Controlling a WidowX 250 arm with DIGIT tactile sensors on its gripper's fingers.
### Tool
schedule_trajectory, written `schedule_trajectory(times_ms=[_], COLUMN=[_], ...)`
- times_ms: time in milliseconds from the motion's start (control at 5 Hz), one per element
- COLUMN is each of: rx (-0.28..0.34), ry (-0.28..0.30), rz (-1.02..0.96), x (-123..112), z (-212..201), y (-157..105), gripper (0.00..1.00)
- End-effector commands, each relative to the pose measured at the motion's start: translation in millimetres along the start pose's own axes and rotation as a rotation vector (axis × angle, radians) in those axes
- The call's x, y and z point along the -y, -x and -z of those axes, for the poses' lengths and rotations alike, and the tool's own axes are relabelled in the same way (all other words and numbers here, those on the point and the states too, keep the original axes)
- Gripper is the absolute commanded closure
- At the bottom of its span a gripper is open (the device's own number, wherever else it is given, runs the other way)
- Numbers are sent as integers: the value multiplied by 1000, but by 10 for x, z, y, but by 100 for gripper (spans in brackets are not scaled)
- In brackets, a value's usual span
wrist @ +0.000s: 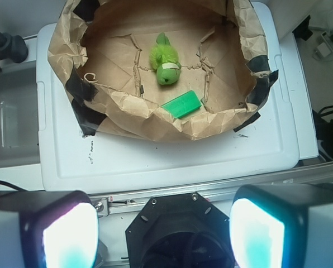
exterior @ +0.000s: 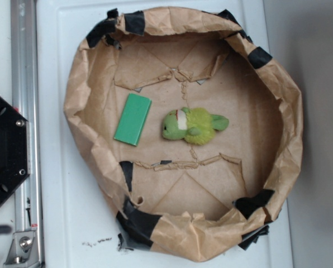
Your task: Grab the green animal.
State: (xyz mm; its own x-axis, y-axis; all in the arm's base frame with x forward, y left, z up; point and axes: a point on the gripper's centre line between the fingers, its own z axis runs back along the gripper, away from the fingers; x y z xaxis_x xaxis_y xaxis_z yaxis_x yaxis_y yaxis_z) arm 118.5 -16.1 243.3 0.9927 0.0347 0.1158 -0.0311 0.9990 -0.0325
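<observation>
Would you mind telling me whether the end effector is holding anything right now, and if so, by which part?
Nothing is held. The end effector is open and far from the green animal, which lies untouched in the paper bowl.

The gripper (wrist: 163, 234) hung high, with its jaws spread wide apart and nothing between them. Its two fingers (wrist: 69, 234) showed at the near edge of the wrist view, one at the left and one at the right. Neither finger touched anything.
</observation>
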Motion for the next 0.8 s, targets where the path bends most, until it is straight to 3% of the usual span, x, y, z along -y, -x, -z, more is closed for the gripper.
schedule_trajectory(times_ms=[0,400,600], rx=[0,195,165], ry=[0,-7,7], rz=[0,-73,-33], x=[0,-170,-219], z=[0,629,971], y=[0,-942,-1234], gripper=[0,0,0])
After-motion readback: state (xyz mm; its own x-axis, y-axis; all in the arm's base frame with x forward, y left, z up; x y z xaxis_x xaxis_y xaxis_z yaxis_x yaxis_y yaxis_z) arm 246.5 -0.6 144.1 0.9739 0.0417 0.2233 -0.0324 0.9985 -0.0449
